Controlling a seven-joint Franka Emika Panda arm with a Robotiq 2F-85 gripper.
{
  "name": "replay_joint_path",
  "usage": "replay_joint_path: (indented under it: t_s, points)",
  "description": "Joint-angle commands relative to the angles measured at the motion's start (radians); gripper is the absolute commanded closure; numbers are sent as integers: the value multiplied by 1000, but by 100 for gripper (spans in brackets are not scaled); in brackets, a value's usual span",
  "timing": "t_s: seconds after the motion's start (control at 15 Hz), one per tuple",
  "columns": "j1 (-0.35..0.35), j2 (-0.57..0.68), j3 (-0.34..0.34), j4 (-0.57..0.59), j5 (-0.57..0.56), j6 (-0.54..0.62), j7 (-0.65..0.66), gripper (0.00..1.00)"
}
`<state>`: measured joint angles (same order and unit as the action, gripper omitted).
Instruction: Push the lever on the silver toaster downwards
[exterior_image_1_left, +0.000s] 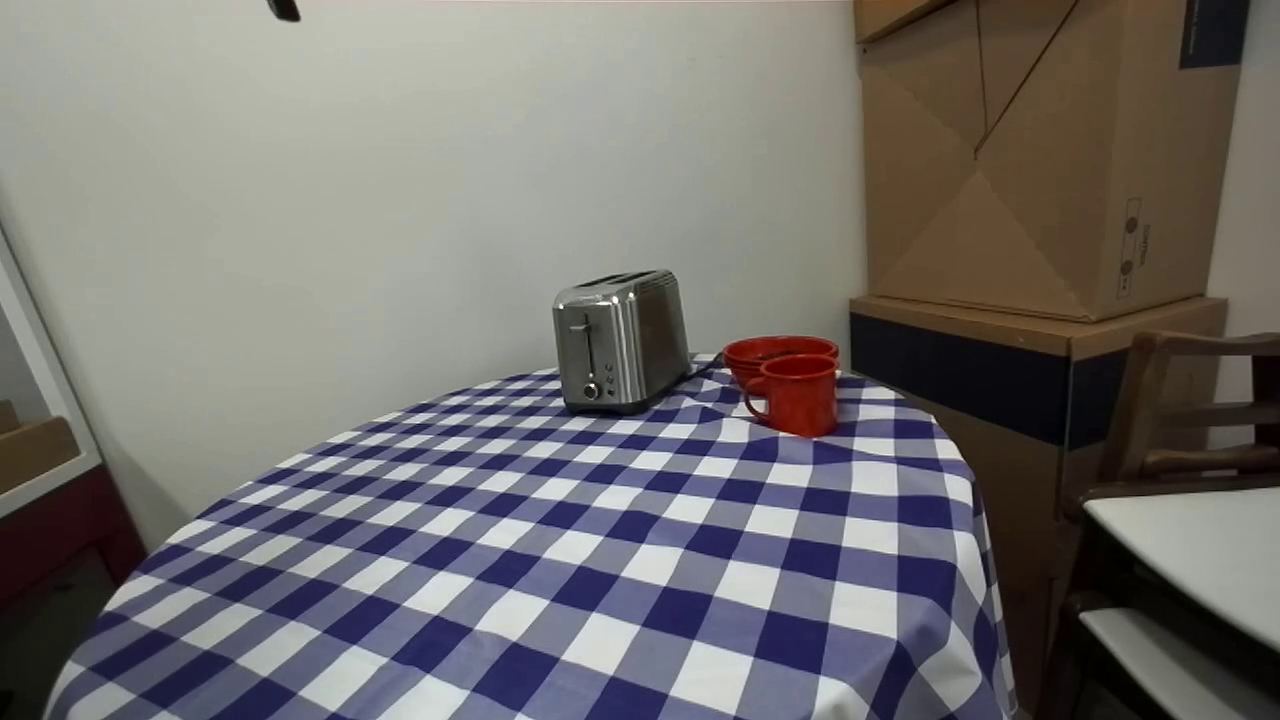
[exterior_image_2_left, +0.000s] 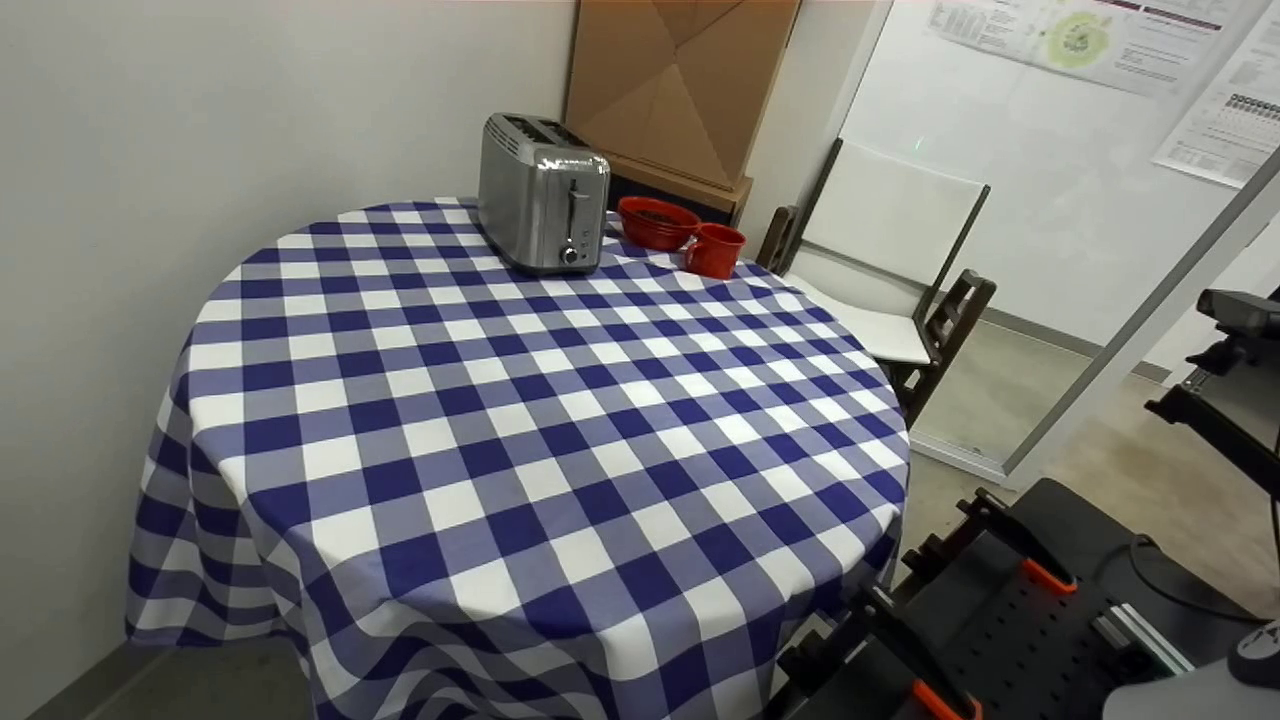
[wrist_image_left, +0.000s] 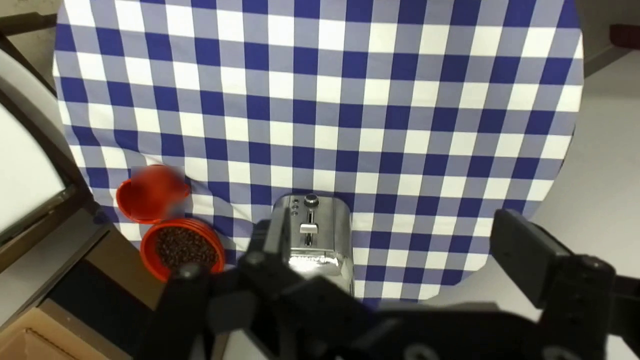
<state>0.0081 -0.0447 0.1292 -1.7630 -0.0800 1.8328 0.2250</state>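
The silver toaster (exterior_image_1_left: 655, 335) stands upright near the wall end of the table, and it also shows in an exterior view (exterior_image_2_left: 520, 205) and in the wrist view (wrist_image_left: 330, 255). Its lever (exterior_image_1_left: 579, 327) is near the top of its slot, above a round knob, and it shows in the wrist view too (wrist_image_left: 308, 228). My gripper (wrist_image_left: 393, 216) is wide open and empty. It is apart from the toaster, and its left finger covers part of the toaster in the wrist view. A dark tip at the top edge of an exterior view (exterior_image_1_left: 284, 9) looks like a finger.
A red mug (exterior_image_1_left: 805, 397) and red bowls (exterior_image_2_left: 655, 222) stand beside the toaster; the upper bowl holds dark brown bits (wrist_image_left: 185, 247). A checked cloth covers the round table (exterior_image_2_left: 540, 420). A white wall (exterior_image_1_left: 450, 200) and cardboard boxes (exterior_image_1_left: 1010, 180) stand behind, with chairs (exterior_image_2_left: 890, 230) alongside.
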Motion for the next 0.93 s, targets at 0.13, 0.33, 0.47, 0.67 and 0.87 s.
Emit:
replay_joint_path:
  t_s: [0.13, 0.33, 0.47, 0.67, 0.87]
  points:
    - [28, 272, -41, 332, -72, -31, 69, 0]
    - [39, 400, -71, 478, -73, -46, 53, 0]
    - [44, 488, -86, 572, -55, -66, 31, 0]
    - [50, 614, -105, 697, -45, -100, 10, 23]
    - [49, 720, -124, 804, -42, -143, -5, 39]
